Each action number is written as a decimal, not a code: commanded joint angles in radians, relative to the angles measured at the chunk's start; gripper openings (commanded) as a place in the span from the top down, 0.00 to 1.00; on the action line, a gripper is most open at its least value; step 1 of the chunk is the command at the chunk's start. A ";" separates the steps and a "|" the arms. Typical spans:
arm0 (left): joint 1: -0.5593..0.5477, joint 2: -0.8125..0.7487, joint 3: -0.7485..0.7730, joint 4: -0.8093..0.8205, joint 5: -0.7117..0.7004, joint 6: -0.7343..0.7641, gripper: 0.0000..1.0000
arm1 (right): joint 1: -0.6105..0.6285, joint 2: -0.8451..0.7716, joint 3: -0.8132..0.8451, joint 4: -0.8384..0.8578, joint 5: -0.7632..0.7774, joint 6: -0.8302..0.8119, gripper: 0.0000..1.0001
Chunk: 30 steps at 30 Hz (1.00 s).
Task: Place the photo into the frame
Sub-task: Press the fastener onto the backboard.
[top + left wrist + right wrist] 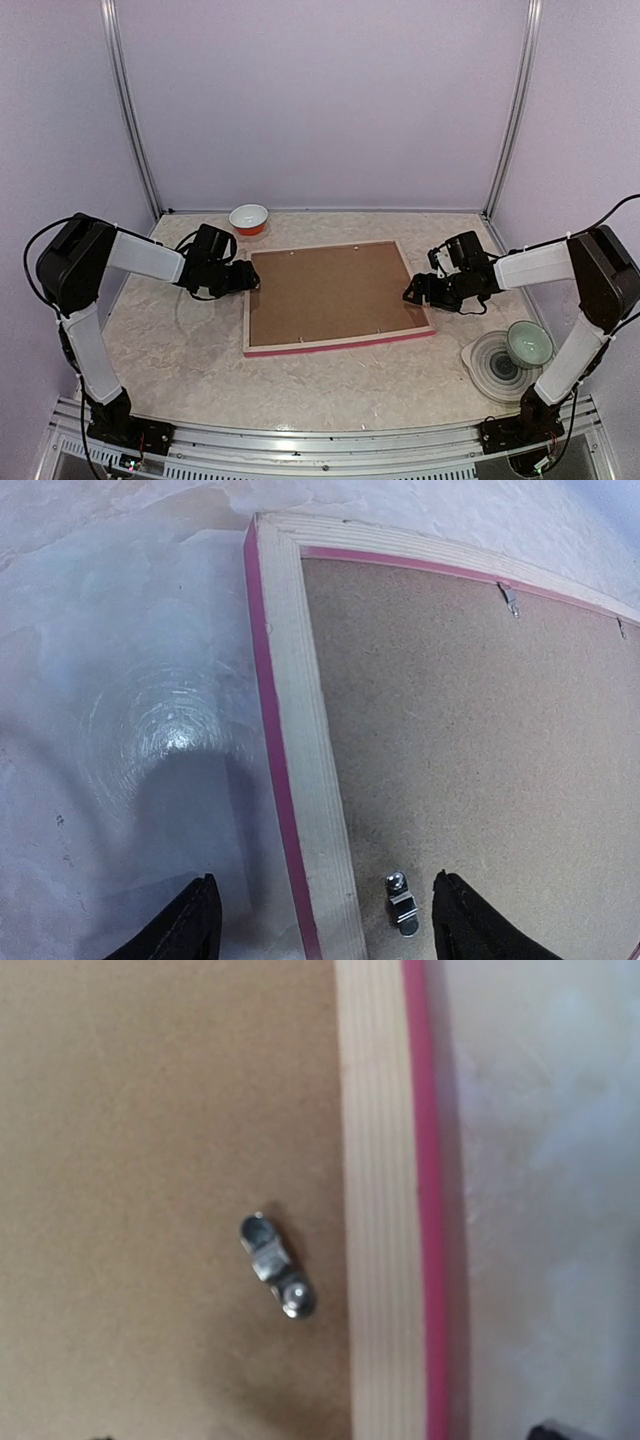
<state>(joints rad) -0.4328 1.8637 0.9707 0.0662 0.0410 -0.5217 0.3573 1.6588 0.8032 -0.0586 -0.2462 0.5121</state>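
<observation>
Pink-edged pale wooden rectangular frame (340, 343) lies face down on the mottled worktop (180, 350), long axis left to right, a pincer at each short end.
Left pincer (325, 920) gapes released astride the left rail, one finger over the brown fibreboard backing (330, 290); right pincer (415, 292), likewise released, hangs over the right rail. Sunset photo: unseen; whether it lies under the backing I cannot tell.

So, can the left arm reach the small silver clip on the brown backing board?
Probably yes: the left gripper hangs open over the small silver clip, fingers straddling it and the pink-edged wooden frame, nothing between.
</observation>
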 commanded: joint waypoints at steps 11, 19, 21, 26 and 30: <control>-0.037 0.024 0.031 -0.063 -0.024 0.024 0.36 | -0.009 0.019 0.022 -0.008 0.007 -0.016 0.11; -0.046 0.021 0.031 -0.095 -0.064 0.023 0.41 | -0.009 0.018 0.021 -0.010 0.005 -0.018 0.11; -0.046 0.017 0.027 -0.091 -0.066 0.020 0.41 | -0.009 0.017 0.021 -0.010 0.005 -0.017 0.11; -0.037 0.021 0.026 -0.087 -0.063 0.018 0.44 | -0.009 0.016 0.020 -0.009 0.003 -0.019 0.11; -0.032 0.028 0.026 -0.082 -0.053 0.017 0.46 | -0.009 0.013 0.018 -0.010 0.005 -0.018 0.11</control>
<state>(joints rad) -0.4717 1.8713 0.9936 0.0063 -0.0082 -0.5079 0.3569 1.6634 0.8062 -0.0586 -0.2462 0.5022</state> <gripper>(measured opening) 0.546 0.886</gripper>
